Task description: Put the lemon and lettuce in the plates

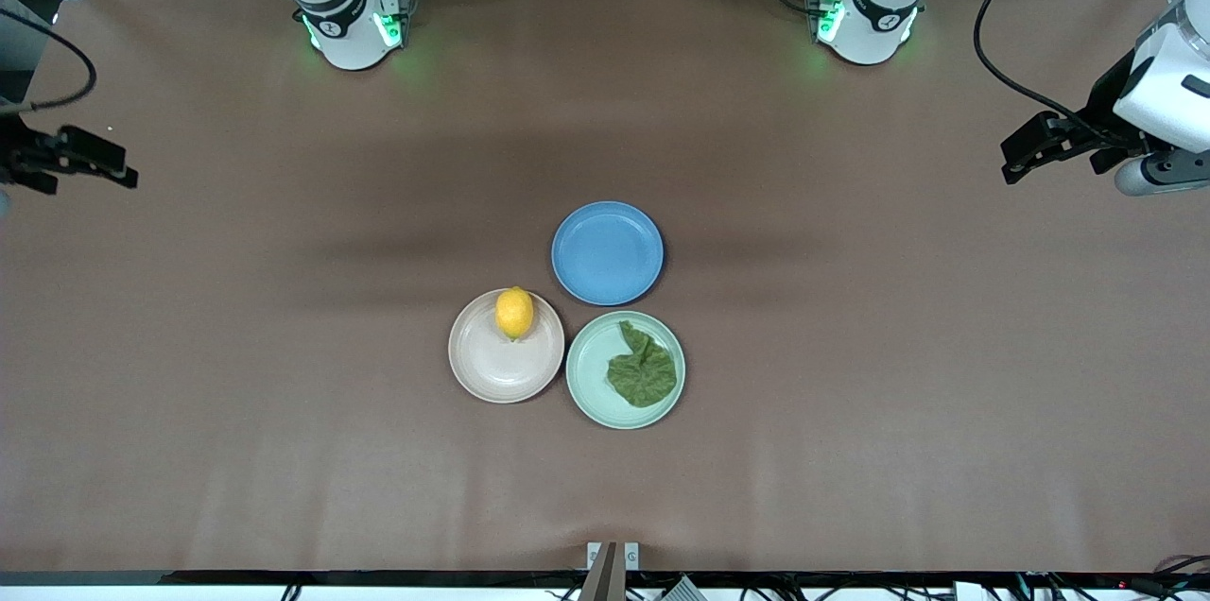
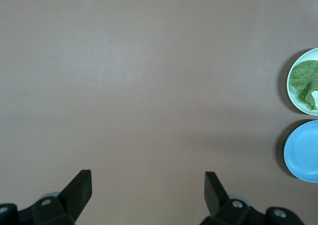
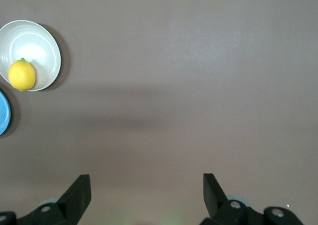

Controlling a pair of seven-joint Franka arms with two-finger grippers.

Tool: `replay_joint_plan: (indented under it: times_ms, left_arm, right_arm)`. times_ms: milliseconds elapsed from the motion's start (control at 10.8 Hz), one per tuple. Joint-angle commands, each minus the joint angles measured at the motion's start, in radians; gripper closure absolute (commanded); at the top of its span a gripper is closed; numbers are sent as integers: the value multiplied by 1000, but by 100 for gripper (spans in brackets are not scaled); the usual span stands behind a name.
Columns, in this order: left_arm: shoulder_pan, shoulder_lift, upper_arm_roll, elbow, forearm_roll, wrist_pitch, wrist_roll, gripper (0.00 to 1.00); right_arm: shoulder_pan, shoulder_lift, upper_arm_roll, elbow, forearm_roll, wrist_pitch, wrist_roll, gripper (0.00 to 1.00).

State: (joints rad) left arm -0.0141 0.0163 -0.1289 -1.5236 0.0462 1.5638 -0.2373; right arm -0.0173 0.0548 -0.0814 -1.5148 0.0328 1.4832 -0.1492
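The yellow lemon [image 1: 514, 312] [image 3: 22, 74] lies in the pale pink-beige plate [image 1: 492, 369] [image 3: 44, 41], on the side toward the robots' bases. The wrinkly green lettuce [image 1: 643, 369] [image 2: 304, 83] lies in the mint-green plate [image 1: 586, 374] [image 2: 296, 65] beside it. My left gripper [image 1: 1016, 162] [image 2: 148, 187] hangs open and empty over bare table at the left arm's end, away from the plates. My right gripper [image 1: 123, 168] [image 3: 147, 190] hangs open and empty over bare table at the right arm's end.
An empty blue plate [image 1: 607, 252] [image 2: 303, 150] [image 3: 2, 113] sits by the two filled plates, farther from the front camera. The brown table [image 1: 851, 346] stretches wide around the three plates.
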Motion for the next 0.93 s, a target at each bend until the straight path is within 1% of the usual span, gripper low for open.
replay_joint_plan:
  times_ms: [0,93,463,833]
  left_arm:
    - [-3,2,-3,13,-3,-10,9,0]
    - [-4,2,-4,13,-3,-10,7,0]
    - [-4,2,-5,13,-3,-10,9,0]
    - [-9,2,-5,13,-3,-10,7,0]
  right_arm:
    - [-18,-30,12,-1,-59,-41,31,0]
    - [-7,-32,12,-1,-65,-44,39,0]
    - [-4,-69,17,-62,-60,17,45,0]
    - [-4,-101,17,-108,-54,49,45,0]
